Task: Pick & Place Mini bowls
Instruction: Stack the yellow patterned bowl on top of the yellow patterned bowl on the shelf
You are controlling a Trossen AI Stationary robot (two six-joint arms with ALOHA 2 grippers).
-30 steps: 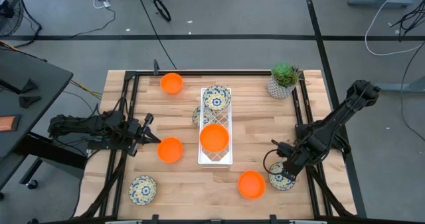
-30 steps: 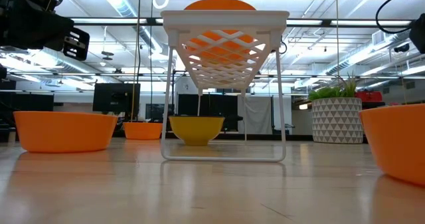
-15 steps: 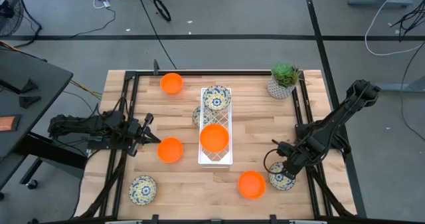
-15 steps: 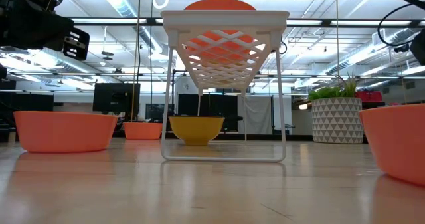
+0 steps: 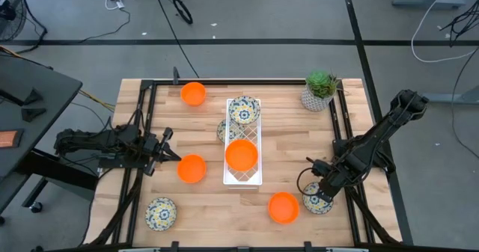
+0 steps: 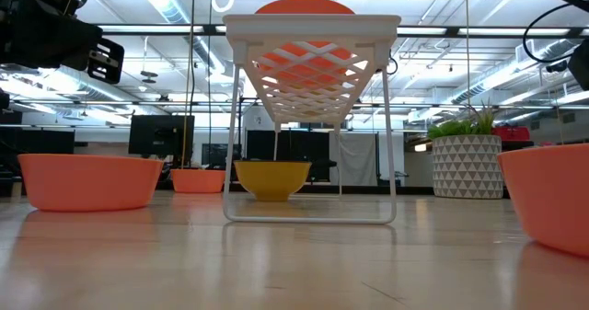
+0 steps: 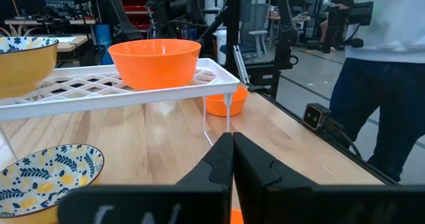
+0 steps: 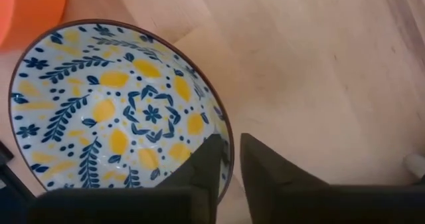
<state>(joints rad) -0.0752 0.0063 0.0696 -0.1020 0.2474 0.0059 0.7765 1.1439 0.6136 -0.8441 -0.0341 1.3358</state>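
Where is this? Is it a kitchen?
Probably not a kitchen, more likely a robot lab or workshop: two robot arms at a wooden table, cables on a grey floor, and ceiling strip lights with monitors behind.

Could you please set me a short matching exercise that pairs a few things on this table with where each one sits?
Things:
1. plain orange bowl on the white wire rack
2. potted green plant
3. right hand
4. left hand

Places:
A. at the far right corner of the wooden table
B. over the rim of a white floral bowl near the right edge
C. raised, on the near end of the rack
D. beside an orange bowl resting on the table, left of the rack

Pairs: 1-C, 2-A, 3-B, 4-D
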